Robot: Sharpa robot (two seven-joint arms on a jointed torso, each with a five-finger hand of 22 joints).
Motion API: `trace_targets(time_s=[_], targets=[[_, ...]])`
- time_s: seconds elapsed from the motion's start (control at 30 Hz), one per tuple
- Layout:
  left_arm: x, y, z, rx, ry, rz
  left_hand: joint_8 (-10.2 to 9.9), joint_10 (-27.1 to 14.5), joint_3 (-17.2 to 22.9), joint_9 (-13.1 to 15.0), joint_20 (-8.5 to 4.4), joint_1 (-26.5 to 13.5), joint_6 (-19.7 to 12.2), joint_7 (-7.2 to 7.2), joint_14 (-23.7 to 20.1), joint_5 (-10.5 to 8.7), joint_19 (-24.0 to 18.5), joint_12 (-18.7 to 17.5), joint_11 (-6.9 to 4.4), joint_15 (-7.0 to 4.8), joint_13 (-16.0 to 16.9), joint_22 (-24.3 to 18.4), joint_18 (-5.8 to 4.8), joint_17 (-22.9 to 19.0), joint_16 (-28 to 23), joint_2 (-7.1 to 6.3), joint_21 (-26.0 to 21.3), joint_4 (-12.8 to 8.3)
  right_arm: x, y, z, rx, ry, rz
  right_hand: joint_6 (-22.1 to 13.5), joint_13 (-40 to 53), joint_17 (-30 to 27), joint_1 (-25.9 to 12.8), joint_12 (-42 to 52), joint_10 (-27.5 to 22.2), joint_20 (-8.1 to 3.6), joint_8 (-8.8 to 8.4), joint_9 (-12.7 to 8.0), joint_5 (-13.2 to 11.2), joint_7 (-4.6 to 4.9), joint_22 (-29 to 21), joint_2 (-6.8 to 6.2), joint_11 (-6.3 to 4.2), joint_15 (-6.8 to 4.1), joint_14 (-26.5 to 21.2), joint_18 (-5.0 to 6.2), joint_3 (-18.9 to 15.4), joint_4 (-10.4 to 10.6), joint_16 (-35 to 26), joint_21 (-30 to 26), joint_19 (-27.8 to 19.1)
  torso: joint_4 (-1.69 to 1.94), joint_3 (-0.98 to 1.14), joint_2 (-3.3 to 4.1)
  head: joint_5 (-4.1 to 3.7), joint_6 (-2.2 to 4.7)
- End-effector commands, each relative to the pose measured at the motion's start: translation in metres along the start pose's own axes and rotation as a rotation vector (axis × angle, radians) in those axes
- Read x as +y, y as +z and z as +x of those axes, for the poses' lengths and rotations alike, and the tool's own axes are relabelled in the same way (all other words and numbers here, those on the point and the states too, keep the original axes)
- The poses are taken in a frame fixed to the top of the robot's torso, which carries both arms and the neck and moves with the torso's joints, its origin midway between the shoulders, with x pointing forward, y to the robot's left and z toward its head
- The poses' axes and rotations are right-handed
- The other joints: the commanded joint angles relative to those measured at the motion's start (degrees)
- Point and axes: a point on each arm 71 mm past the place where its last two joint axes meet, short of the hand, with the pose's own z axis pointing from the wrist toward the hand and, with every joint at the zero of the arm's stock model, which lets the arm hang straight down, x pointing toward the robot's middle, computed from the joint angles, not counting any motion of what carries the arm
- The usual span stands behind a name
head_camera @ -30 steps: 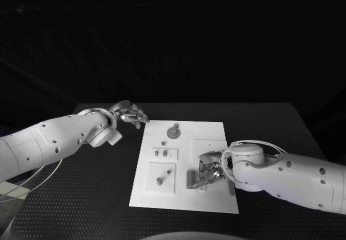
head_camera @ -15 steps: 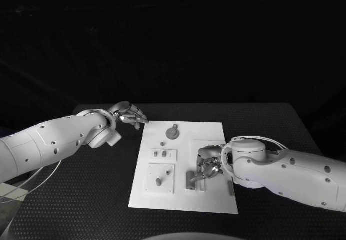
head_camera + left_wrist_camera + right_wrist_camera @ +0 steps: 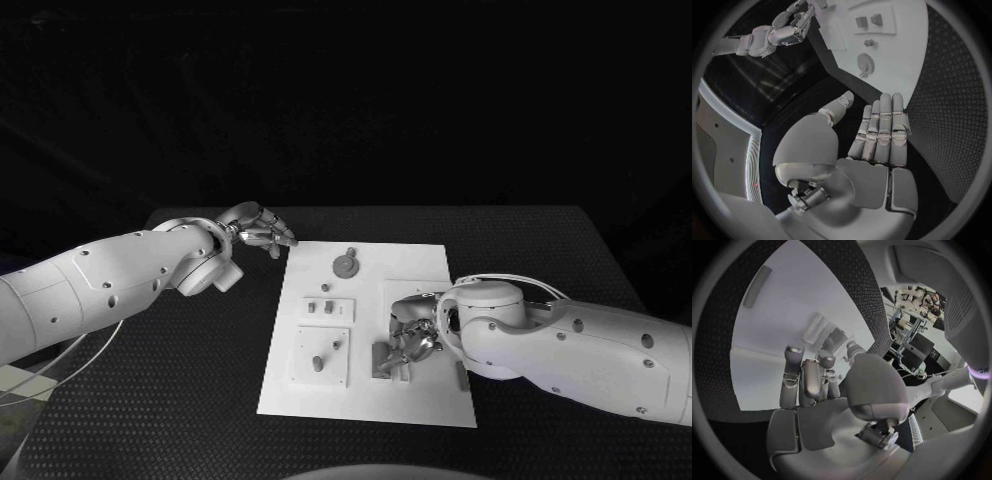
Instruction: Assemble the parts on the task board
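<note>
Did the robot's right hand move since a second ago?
Yes. The right hand slid a little across the task board, toward the board's middle and its far edge.

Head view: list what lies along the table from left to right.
left hand → round part at the task board's far end → right hand over the board's right half → bare black table.

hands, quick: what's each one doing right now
Left hand: partly open, fingers bent, holding nothing, beside the task board.
Right hand: over the board's parts; cannot tell whether it holds one.
</note>
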Motion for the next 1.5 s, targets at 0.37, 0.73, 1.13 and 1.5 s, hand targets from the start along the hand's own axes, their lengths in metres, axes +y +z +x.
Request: trace_targets(time_s=[0.37, 0.73, 1.13, 1.5], targets=[[-0.002, 0.000, 0.002, 0.013, 0.000, 0.010, 0.33, -0.26, -0.17, -0.10, 0.15, -0.22, -0.03, -0.15, 0.35, 0.15, -0.04, 0.32, 0.07, 0.07, -0.06, -0.07, 1.08, 0.11, -0.23, 0.01, 0.09, 0.13, 0.003, 0.005, 0.010, 0.059, -0.085, 0.010, 0.04, 0.07, 0.06, 0.55, -0.29, 0.31, -0.17, -0.26, -0.03, -0.09, 0.39, 0.90, 0.05, -0.02, -0.28, 0.06, 1.73, 0.15, 0.09, 0.12, -0.17, 0.04, 0.02, -0.02, 0.01, 0.16, -0.11], [-0.002, 0.001, 0.002, 0.014, 0.000, 0.009, 0.33, -0.26, -0.17, -0.10, 0.14, -0.21, -0.02, -0.15, 0.36, 0.15, -0.04, 0.34, 0.06, 0.07, -0.07, -0.07, 1.08, 0.16, -0.26, 0.01, 0.09, 0.12, 0.003, 0.010, 0.010, 0.036, -0.091, 0.031, 0.04, 0.07, 0.06, 0.67, -0.29, 0.33, -0.14, -0.25, -0.02, -0.09, 0.39, 0.92, 0.29, -0.01, -0.27, 0.05, 1.73, 0.09, 0.09, 0.13, -0.16, 0.02, 0.03, -0.01, 0.01, 0.20, -0.04], [-0.002, 0.000, 0.002, 0.021, 0.001, 0.006, 0.35, -0.26, -0.19, -0.10, 0.15, -0.26, 0.00, -0.16, 0.37, 0.15, -0.05, 0.35, 0.07, 0.08, -0.08, -0.07, 1.07, 0.22, -0.31, 0.03, 0.09, 0.16, -0.007, 0.014, 0.007, 0.003, -0.091, 0.070, 0.16, 0.16, 0.35, 0.91, -0.28, 0.45, -0.08, -0.20, 0.02, -0.09, 0.36, 0.99, 2.02, -0.04, -0.29, 0.19, 1.73, -0.46, 0.15, 0.31, -0.05, 0.03, -0.03, 0.00, 0.03, 0.38, -0.02], [-0.001, 0.000, 0.002, 0.020, 0.002, 0.005, 0.37, -0.25, -0.20, -0.09, 0.15, -0.28, 0.02, -0.17, 0.38, 0.15, -0.05, 0.37, 0.06, 0.07, -0.09, -0.07, 1.07, 0.26, -0.35, 0.05, 0.09, 0.17, -0.009, 0.013, 0.009, 0.034, -0.085, 0.061, 0.15, 0.20, 0.23, 0.60, -0.29, 0.47, -0.05, -0.22, 0.01, -0.10, 0.36, 1.00, 1.99, -0.04, -0.29, 0.10, 1.73, -1.04, 0.16, 0.28, -0.03, -0.01, -0.02, 0.02, 0.00, 0.37, 0.03]])
